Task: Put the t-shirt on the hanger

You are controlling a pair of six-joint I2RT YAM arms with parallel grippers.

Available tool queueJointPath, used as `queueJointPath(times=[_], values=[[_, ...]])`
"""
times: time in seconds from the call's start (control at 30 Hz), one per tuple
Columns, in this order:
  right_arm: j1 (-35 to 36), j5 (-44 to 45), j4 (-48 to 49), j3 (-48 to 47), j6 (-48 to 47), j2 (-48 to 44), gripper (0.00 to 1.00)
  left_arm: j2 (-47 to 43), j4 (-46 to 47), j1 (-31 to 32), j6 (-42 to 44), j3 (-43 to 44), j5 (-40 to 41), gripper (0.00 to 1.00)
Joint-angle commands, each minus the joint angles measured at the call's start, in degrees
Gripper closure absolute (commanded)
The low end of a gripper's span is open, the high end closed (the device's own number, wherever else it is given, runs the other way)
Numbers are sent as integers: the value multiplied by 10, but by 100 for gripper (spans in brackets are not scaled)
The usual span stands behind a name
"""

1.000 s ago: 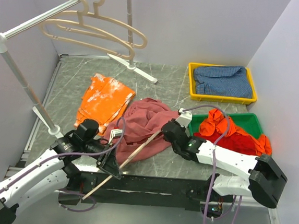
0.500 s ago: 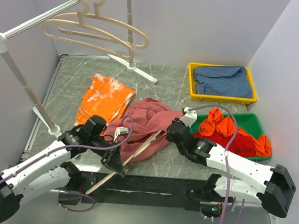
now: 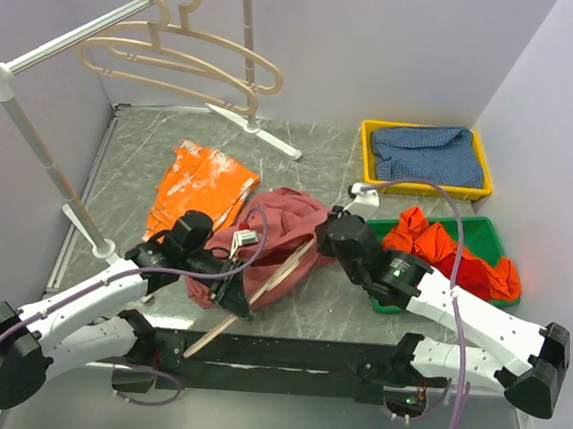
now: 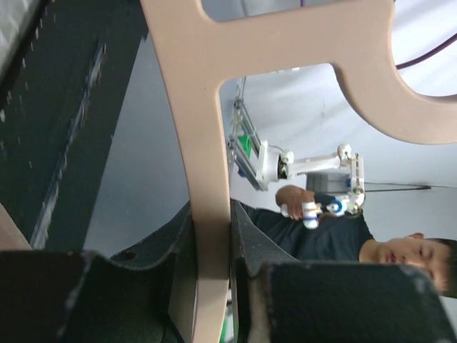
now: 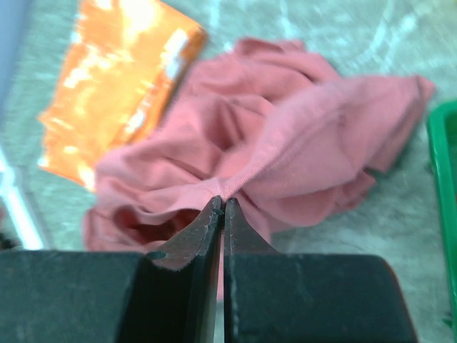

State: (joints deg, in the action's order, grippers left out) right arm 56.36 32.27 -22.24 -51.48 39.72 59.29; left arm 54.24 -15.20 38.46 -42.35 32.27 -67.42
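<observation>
Robot lab test booth: plain pale walls (image 3: 382, 42) box in a marble-look table (image 3: 321, 167), with a clothes rail (image 3: 92, 32) at ten o'clock and a yellow tray (image 3: 415, 127) at two. A person (image 4: 335, 236) holds a white jointed arm (image 4: 307, 161).

The t-shirt (image 3: 278, 224), soft and dusty rose, lies crumpled in a heap on the worktop (image 3: 321, 167), just right of the orange cloth (image 3: 200, 192). One ridge of fabric is pinched in the right end effector (image 5: 221, 207). The hanger (image 3: 271, 281), pale beige, slants across the heap's near side. It is clamped in the left end effector (image 3: 231, 295), nearer than the orange cloth.
</observation>
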Motion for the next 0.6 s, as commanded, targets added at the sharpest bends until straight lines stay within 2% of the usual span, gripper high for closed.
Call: queueJointPath(times=[0.0, 0.13, 0.17, 0.23, 0.33, 0.37, 0.47, 0.53, 0.57], values=[[19, -6, -4, -73, -37, 18, 96, 3, 170, 3, -59, -1, 14, 99], [45, -10, -12, -100, -33, 21, 99, 3, 277, 4, -110, -17, 43, 99], [56, -5, -17, -110, -30, 20, 99, 3, 349, 4, -127, -24, 45, 99], [87, 10, -29, -135, -29, 20, 99, 10, 414, 3, -170, -43, 54, 99], [105, 43, -38, -147, -30, 15, 100, 31, 482, 3, -184, -56, 63, 99], [105, 48, -33, -141, -27, 13, 99, 39, 487, 3, -185, -52, 65, 99], [76, 47, -9, -87, -24, 5, 97, 74, 598, 4, -238, -62, 67, 99], [45, -10, 21, -50, -23, -7, 97, 89, 652, 3, -256, -69, 76, 99], [22, -39, 65, -28, -27, -12, 97, 105, 653, 4, -253, -70, 88, 99]])
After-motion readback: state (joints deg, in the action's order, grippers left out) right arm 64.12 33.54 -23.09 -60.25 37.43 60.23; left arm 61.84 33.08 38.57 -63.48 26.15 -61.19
